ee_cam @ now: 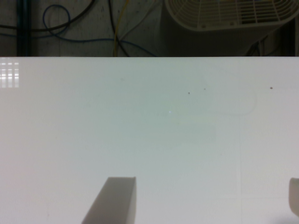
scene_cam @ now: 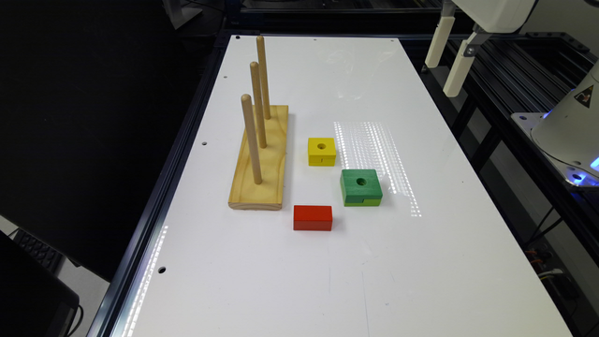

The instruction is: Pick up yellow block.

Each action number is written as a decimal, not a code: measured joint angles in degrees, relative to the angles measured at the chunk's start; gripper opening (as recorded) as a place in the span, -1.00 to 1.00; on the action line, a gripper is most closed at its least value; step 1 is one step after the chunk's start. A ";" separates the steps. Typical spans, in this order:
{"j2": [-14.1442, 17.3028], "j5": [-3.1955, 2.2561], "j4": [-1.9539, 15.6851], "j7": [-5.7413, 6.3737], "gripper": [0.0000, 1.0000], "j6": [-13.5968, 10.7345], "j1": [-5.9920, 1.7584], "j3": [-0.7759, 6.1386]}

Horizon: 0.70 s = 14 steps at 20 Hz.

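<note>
The right claw (ee_cam: 205, 198) fingertip is cut off by the wrist view's edge

The Franka arm's gripper (scene_cam: 448, 58) hangs high above the far corner of the white surface (scene_cam: 327, 262), on the exterior view's right, its two pale fingers (scene_cam: 457, 69) slanting down and away from the white wrist housing. In the wrist view the gripper (ee_cam: 205, 203) has its jaws spread wide apart, one finger (ee_cam: 114, 200) standing in full sight and the other barely entering at the picture's edge, with nothing held between them and only bare surface beneath.
</note>
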 joint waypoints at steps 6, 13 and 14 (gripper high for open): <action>-0.01 0.00 0.00 0.00 1.00 0.00 -0.04 0.00; -0.03 0.00 0.21 0.13 1.00 0.02 0.28 0.08; -0.03 0.01 0.24 0.20 1.00 0.04 0.41 0.11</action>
